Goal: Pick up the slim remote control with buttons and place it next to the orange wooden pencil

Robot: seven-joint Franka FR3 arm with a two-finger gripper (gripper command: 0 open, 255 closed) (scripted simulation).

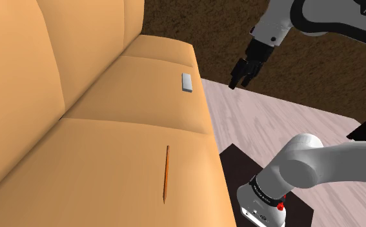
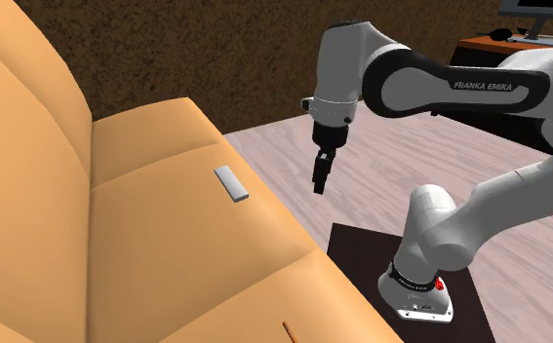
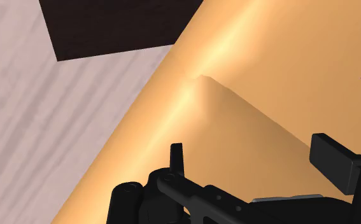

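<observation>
The claw [image 1: 241,74] hung empty with its fingers apart, above the pale plank floor [image 1: 272,122] just off the front edge of the orange sofa [image 1: 110,148]. The slim grey remote control [image 1: 187,82] lay flat on the seat cushion, lower than the claw and to the shoulder view's left of it, untouched. The orange pencil [image 1: 166,174] lay on the next cushion, well apart from both.

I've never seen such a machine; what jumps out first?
A big orange sofa stands at the shoulder view's left, a small grey remote and a thin pencil lying apart on its seat. A white arm holds its open black claw in the air beside it.
</observation>
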